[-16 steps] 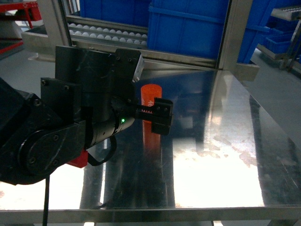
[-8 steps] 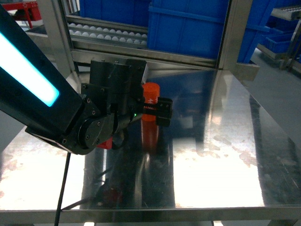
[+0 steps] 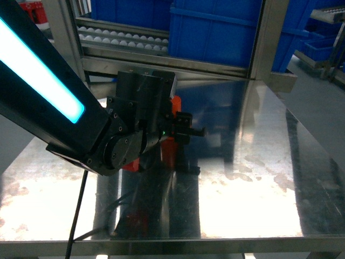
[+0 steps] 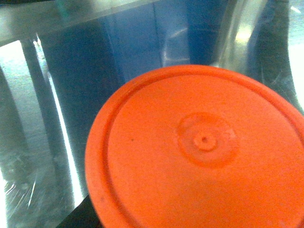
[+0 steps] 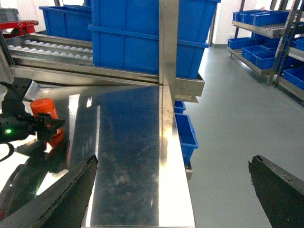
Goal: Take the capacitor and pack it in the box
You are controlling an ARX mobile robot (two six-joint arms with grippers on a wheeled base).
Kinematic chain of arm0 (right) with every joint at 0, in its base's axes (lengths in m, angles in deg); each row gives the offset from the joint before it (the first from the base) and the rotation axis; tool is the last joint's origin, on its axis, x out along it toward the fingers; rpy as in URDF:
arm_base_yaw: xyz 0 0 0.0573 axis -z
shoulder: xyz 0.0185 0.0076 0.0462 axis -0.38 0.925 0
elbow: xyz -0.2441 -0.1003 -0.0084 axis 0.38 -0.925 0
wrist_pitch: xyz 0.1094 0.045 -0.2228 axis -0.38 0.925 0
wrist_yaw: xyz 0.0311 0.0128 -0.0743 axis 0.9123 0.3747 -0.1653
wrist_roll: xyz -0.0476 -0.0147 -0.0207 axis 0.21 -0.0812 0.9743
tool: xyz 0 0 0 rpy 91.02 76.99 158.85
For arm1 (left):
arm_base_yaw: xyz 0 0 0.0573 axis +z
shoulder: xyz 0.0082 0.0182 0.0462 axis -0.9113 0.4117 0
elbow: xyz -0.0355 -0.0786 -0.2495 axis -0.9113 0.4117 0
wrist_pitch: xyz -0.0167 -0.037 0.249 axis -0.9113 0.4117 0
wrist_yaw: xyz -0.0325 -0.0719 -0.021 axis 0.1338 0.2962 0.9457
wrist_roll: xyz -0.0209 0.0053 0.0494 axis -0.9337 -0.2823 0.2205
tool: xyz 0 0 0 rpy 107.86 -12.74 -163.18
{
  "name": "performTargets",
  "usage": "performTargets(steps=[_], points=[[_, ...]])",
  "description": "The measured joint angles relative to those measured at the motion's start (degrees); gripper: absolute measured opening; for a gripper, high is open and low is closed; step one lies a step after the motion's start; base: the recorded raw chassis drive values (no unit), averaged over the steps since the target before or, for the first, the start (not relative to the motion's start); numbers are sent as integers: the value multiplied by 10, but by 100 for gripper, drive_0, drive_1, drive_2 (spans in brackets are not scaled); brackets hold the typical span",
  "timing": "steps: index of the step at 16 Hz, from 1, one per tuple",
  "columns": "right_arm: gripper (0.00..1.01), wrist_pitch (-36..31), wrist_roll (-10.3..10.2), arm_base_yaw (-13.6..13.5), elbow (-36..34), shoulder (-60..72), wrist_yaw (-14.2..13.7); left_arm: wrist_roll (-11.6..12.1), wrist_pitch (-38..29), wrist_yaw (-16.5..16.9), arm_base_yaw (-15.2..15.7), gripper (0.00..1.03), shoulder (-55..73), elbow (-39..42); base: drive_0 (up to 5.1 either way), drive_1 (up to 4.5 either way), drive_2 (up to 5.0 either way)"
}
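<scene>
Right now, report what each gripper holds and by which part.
Cannot be told for the left gripper, which reaches over the orange capacitor. The right gripper holds nothing.

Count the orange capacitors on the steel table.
1. The capacitor stands upright near the table's back left, at the left gripper. More could be hidden behind that arm.

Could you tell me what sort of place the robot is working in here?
Most likely a factory or warehouse floor: a stainless steel worktable backs onto a roller conveyor rack carrying big blue plastic bins, and more blue bins sit on metal shelving across a grey floor.
</scene>
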Motion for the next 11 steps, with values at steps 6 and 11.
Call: performTargets(steps=[6,11], points=[[98,0,0,0,0,0,0,11,-113,-58,41,45,-290,261,0,0,0],[98,0,0,0,0,0,0,43,-44,-158,37,45,-689,562,0,0,0]])
